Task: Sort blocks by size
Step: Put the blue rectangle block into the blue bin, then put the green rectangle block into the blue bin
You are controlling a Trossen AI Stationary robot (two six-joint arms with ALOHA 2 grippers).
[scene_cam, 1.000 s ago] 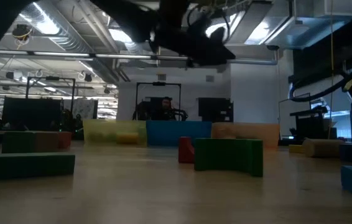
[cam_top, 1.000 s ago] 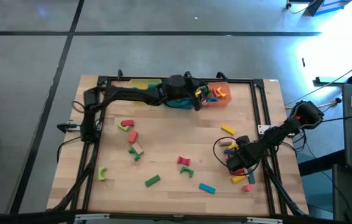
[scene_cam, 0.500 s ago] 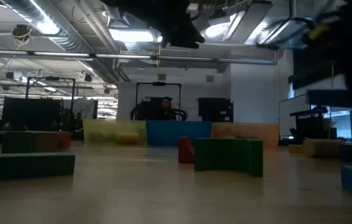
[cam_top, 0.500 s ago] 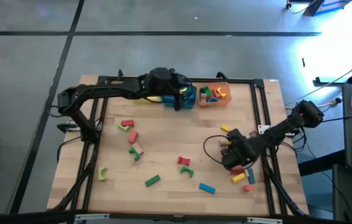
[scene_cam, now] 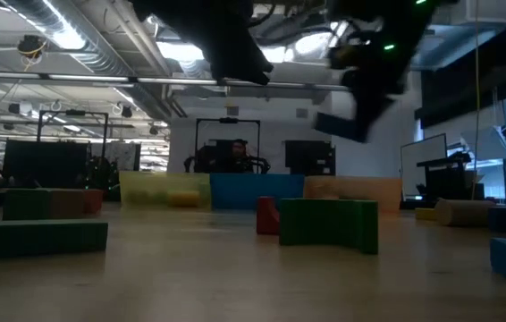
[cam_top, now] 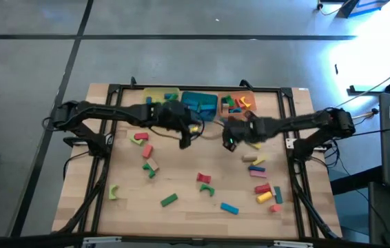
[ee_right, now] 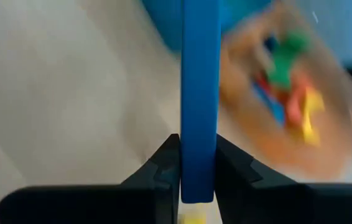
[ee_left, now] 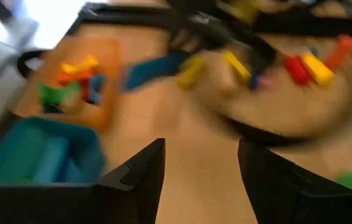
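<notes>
Three trays stand along the far edge: yellow (cam_top: pixel 155 94), teal (cam_top: pixel 199 102) and orange (cam_top: pixel 238 105), the orange one with several small blocks in it. My right gripper (cam_top: pixel 230 136) hangs above the table just before the orange tray, shut on a long blue bar (ee_right: pixel 199 87). My left gripper (cam_top: pixel 185 135) hangs open next to it, before the teal tray, with nothing between its fingers (ee_left: pixel 140 176). Loose blocks lie flat on the wood, among them a green bar (cam_top: pixel 169 200) and a blue one (cam_top: pixel 229 208). My right gripper pinches the blue bar's one end (ee_right: pixel 198 169) between its two fingers, one on each long side. The bar runs on past the fingertips at an angle to them. It is lifted clear of the table, roughly level, its free end toward the teal tray.
More blocks lie at the right (cam_top: pixel 267 193), in the middle (cam_top: pixel 204 180) and at the left (cam_top: pixel 145 150). A black frame (cam_top: pixel 293 124) runs round the tabletop. Bare wood lies between the middle blocks and the trays. A person (scene_cam: pixel 238 152) sits in the room beyond.
My right gripper has risen from the blocks at the table's right side and gone toward the far edge and the left with the blue bar, rolling its wrist. My left gripper has drawn back from over the trays toward the left and near edges, staying open.
</notes>
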